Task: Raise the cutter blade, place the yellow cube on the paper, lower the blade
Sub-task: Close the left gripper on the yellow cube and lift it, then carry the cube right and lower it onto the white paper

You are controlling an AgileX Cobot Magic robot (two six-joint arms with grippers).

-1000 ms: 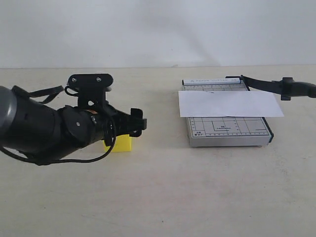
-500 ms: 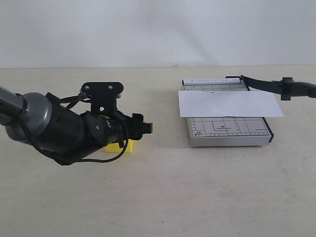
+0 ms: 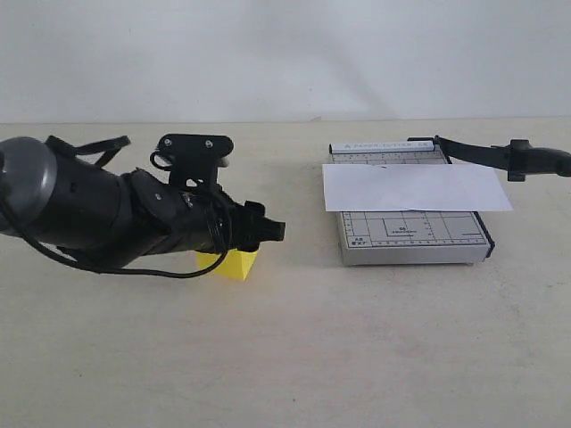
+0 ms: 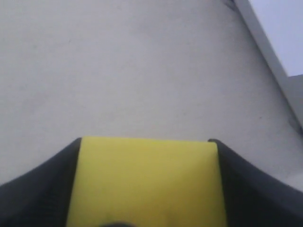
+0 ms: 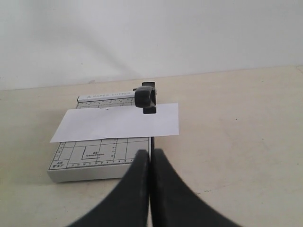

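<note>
The yellow cube (image 3: 231, 264) is held between the black fingers of my left gripper (image 3: 264, 233), tilted just above the table, left of the trimmer board (image 3: 410, 239). In the left wrist view the cube (image 4: 144, 182) fills the gap of the gripper (image 4: 145, 141). The white paper (image 3: 415, 187) lies across the grey gridded board. The cutter blade (image 3: 473, 152) stands raised, and its thick handle (image 3: 540, 160) points right. In the right wrist view my right gripper (image 5: 150, 154) is shut with nothing in it, short of the board (image 5: 94, 156), paper (image 5: 116, 123) and handle (image 5: 144, 97).
Everything stands on a pale beige table (image 3: 357, 348) that meets a white wall (image 3: 285, 53) behind. The board's edge (image 4: 272, 59) shows in a corner of the left wrist view. My right gripper does not show in the exterior view.
My left arm has swung and carried the yellow cube a little to the right, towards the board, tilting it. The blade, paper and board have not moved.
</note>
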